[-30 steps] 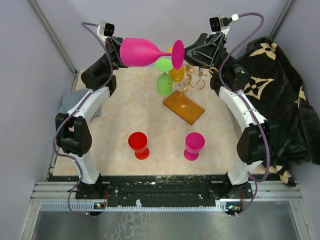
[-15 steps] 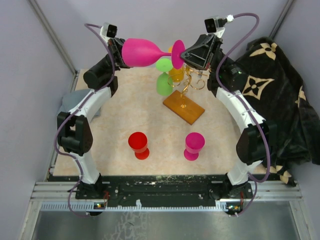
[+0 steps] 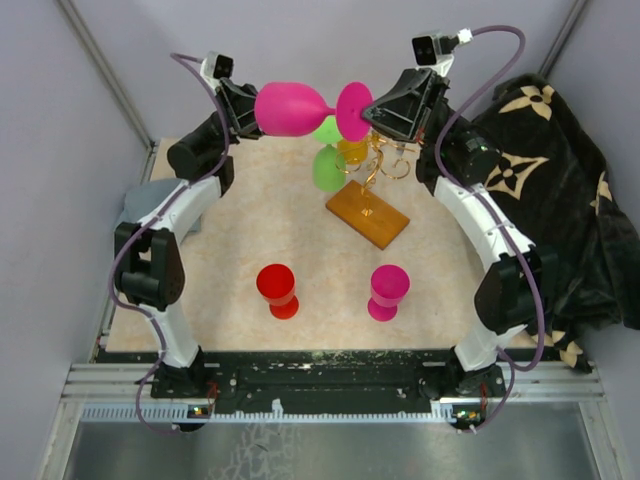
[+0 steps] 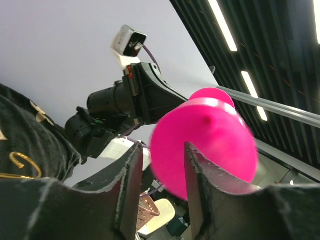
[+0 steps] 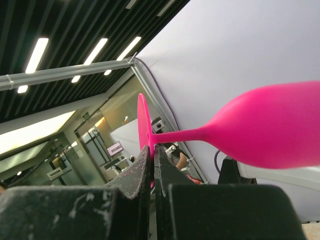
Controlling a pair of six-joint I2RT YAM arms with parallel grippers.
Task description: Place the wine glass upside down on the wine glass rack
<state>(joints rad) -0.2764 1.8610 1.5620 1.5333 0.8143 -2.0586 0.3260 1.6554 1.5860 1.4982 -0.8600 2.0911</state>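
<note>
Magenta plastic wine glass lies horizontal, stem left-right. My right pincer is clenched on its foot and my left pincer is released off the bowl. Gold wire rack sits just near of the foot.

Magenta plastic wine glass. Gold wire wine glass rack with an amber-brown base. 1 lime-green glass, 1 orange glass. Short red goblet, short magenta goblet. Speckled beige table mat. Black blanket patterned with gold flower motifs.
</note>
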